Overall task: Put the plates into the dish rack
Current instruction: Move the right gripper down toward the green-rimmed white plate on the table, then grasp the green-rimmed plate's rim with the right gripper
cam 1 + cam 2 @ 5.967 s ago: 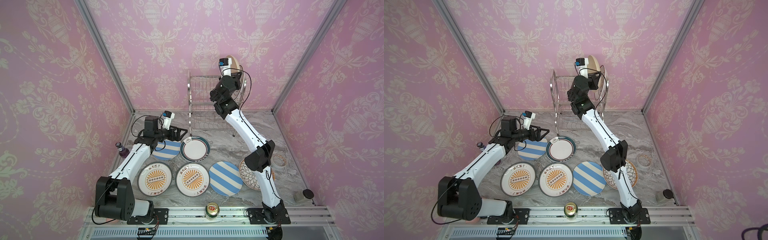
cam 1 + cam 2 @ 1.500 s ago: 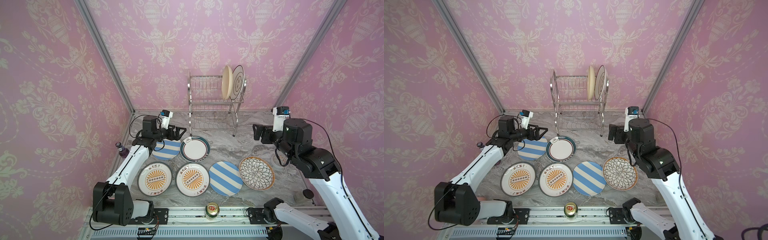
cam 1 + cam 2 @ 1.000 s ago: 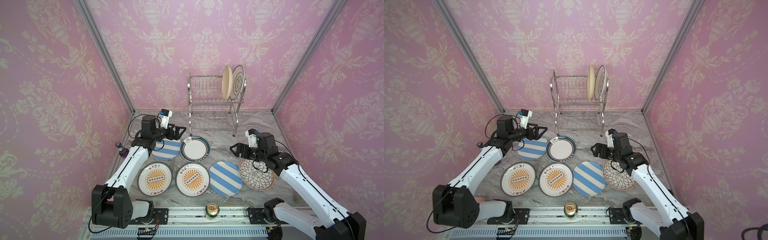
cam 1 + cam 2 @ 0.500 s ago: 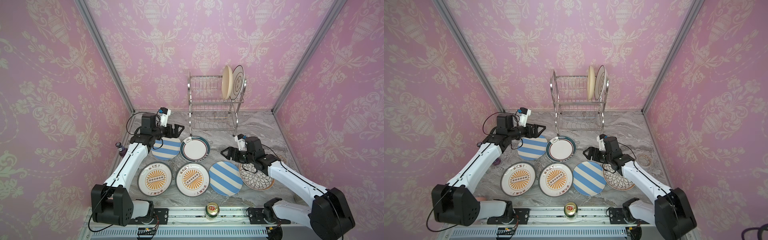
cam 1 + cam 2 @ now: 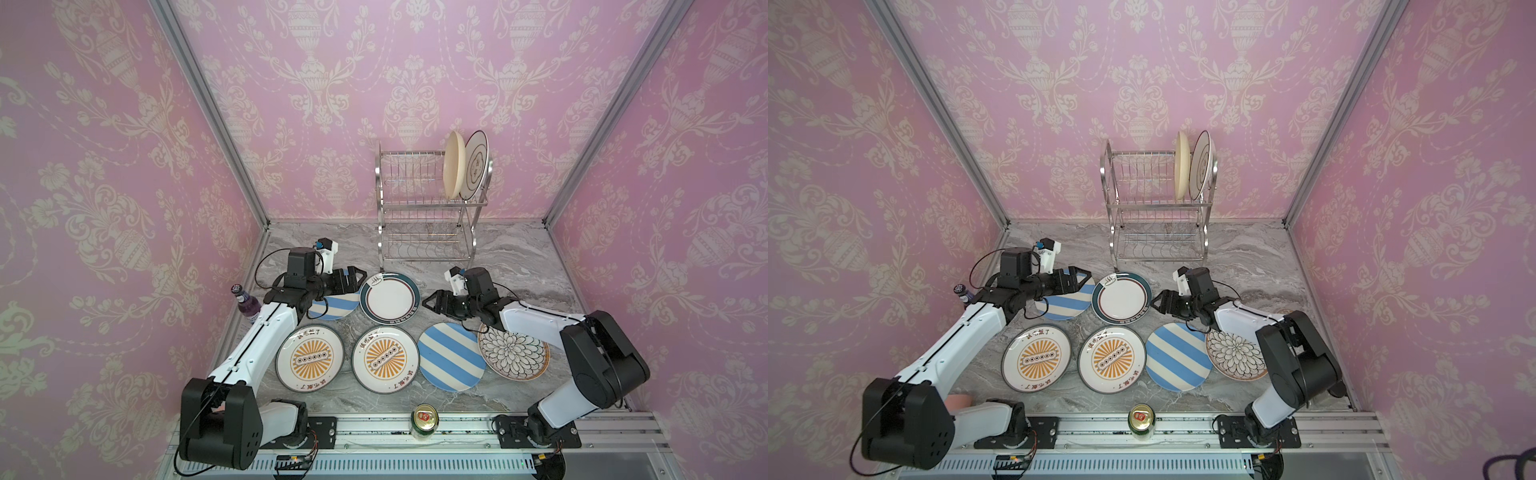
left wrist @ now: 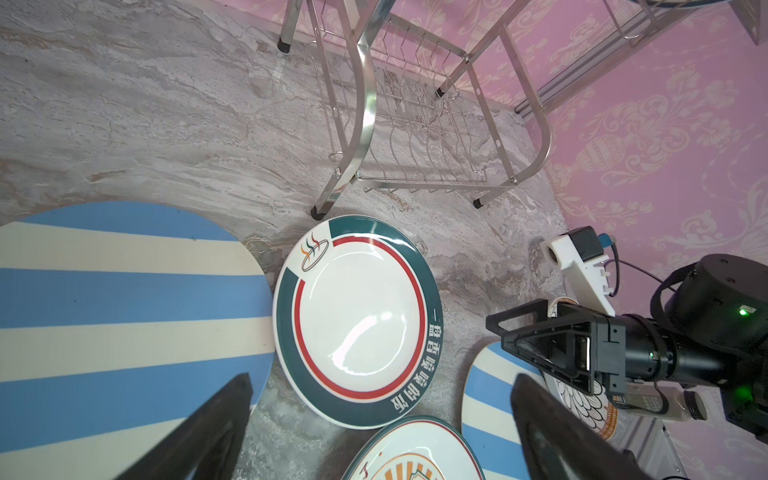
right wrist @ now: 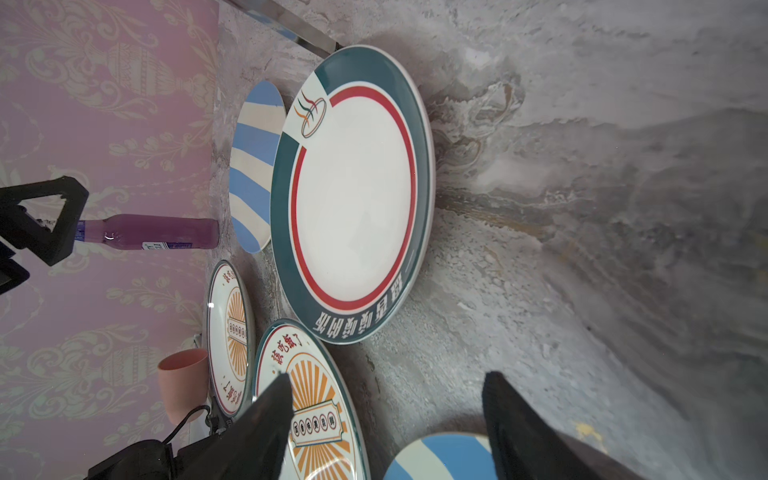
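Round, glossy, dark-green-rimmed white plate [image 5: 390, 297]: right gripper [image 5: 430, 304] just beside it, jaws parted, empty; left gripper [image 5: 358, 280] at the opposite edge, likewise released.

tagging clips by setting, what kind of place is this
Likely a staged robot test cell, not a kitchen: pink wallpapered panels in a metal frame, arms mounted on a front rail, plates spread before a dish rack.

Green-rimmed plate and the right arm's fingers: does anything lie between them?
Nothing; the right wrist view shows only bare marble tabletop between the green-rimmed plate and the right fingers.
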Motion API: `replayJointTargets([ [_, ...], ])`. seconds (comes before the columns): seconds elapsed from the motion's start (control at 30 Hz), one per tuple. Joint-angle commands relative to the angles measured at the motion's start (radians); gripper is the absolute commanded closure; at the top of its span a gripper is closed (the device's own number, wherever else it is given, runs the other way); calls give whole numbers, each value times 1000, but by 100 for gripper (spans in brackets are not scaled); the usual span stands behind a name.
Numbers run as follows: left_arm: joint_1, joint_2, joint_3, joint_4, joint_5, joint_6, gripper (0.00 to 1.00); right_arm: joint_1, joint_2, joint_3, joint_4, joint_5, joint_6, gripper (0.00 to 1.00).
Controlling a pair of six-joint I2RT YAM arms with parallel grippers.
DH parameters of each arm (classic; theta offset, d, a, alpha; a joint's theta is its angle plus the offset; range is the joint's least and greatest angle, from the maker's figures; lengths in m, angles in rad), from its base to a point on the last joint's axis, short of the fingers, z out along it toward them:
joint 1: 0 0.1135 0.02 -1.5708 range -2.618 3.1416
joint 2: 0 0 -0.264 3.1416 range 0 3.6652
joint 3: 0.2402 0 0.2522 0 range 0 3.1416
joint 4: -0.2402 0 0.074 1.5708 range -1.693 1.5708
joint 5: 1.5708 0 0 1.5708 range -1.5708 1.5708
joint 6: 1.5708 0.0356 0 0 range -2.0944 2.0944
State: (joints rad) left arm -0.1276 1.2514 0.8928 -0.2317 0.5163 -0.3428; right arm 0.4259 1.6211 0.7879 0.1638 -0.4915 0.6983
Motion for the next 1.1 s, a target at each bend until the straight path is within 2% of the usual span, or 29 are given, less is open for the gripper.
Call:
replayJointTargets([
  [0.0,-15,-21,-40,20,-32,-36,1,15,62,39,85,-31,42,29],
  [0.33,-47,37,-96,87,-38,-29,1,23,163,67,118,-22,46,37],
  [0.53,-50,80,-110,145,-1,-44,1,32,210,78,161,-22,66,40],
  [1.07,-67,121,-143,193,-2,-21,1,35,295,70,284,-19,140,45],
])
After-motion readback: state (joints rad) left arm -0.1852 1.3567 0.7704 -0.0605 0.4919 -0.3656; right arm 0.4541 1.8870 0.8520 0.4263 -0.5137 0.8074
